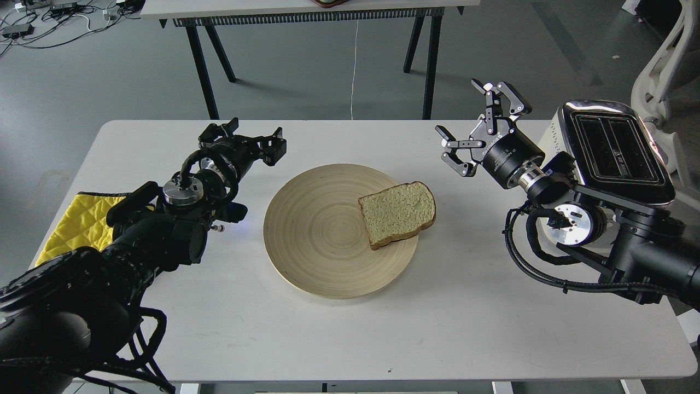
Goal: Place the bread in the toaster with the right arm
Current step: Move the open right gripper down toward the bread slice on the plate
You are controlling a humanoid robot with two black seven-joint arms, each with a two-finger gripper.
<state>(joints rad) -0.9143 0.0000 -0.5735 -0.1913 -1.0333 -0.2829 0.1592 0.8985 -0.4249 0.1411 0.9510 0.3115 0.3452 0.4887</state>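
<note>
A slice of pale tan bread [398,212] with a brown crust lies flat on the right side of a round wooden plate [317,241]. The cream-white toaster [615,150] with a chrome top and two black slots stands at the table's right edge, partly behind my right arm. My right gripper [465,117] hovers open above the table, up and to the right of the bread, holding nothing. My left gripper [249,139] hangs left of the plate, fingers spread and empty.
A yellow quilted cloth [82,221] lies at the table's left edge under my left arm. A second table on black legs [208,71] stands behind. A white chair [664,60] sits behind the toaster.
</note>
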